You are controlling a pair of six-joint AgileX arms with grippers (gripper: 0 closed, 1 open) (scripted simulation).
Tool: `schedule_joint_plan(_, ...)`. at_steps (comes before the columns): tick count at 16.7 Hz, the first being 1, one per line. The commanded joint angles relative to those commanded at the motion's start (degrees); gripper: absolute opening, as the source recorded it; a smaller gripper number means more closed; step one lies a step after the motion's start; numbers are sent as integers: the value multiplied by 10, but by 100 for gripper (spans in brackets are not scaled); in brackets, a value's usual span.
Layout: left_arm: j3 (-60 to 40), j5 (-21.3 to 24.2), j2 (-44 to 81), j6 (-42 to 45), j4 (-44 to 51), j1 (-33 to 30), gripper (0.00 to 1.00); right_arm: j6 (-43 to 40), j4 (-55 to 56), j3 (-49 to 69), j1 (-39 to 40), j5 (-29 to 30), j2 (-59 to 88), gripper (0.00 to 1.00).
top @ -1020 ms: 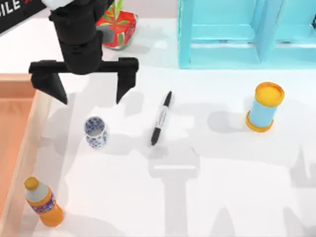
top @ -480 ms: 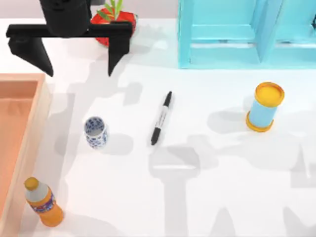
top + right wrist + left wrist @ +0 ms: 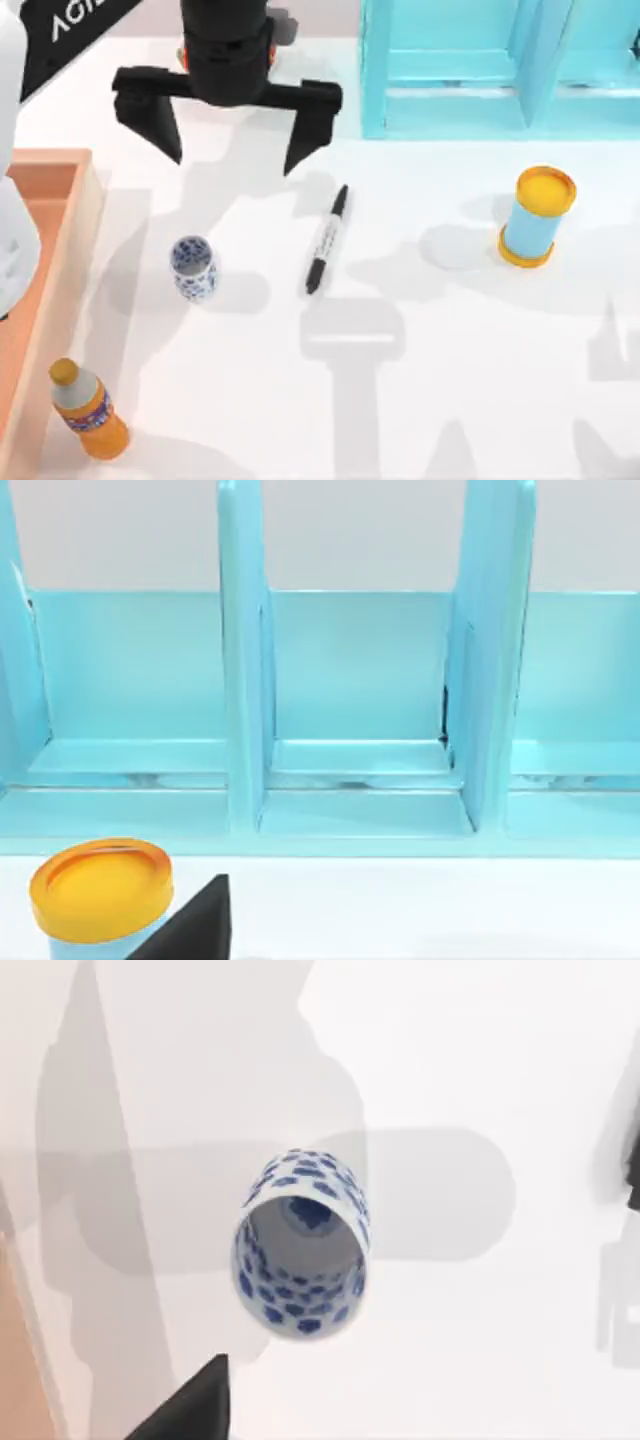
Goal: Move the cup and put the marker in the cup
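The small white cup [image 3: 193,267] with a blue pattern stands upright on the white table, left of centre. The black marker [image 3: 327,238] with a white barrel lies flat to its right, apart from it. My left gripper [image 3: 232,163] hangs open and empty above the table, behind the cup and the marker, its fingers [image 3: 300,140] spread wide. The left wrist view looks down into the cup [image 3: 300,1242], with one dark fingertip [image 3: 190,1405] at the picture's edge. My right arm is parked, and its wrist view faces the shelf.
A turquoise shelf [image 3: 500,70] [image 3: 350,710] stands at the back right. A light-blue cylinder with yellow ends [image 3: 537,217] [image 3: 100,895] stands at the right. An orange bottle [image 3: 88,410] stands front left, beside a wooden tray [image 3: 40,250] on the left edge.
My left gripper has swung to the right and a little forward, from the back left corner to behind the cup and marker. Cup and marker have not moved.
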State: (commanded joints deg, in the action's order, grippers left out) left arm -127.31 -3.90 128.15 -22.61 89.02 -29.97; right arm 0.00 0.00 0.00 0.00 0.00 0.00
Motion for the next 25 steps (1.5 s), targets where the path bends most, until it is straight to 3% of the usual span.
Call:
schedule_joint_plan(7, -52, -62, 140, 2, -101, -103, 100, 0, 0, 0, 0, 0, 0, 100)
schedule_joint_plan(12, -44, -61, 141, 3, -109, -101, 100, 0, 0, 0, 0, 0, 0, 100)
schedule_joint_plan(21, 85, -61, 174, 22, -276, -83, 100, 0, 0, 0, 0, 0, 0, 100)
schedule_joint_plan(25, 101, -61, 179, 25, -297, -81, 100, 0, 0, 0, 0, 0, 0, 100)
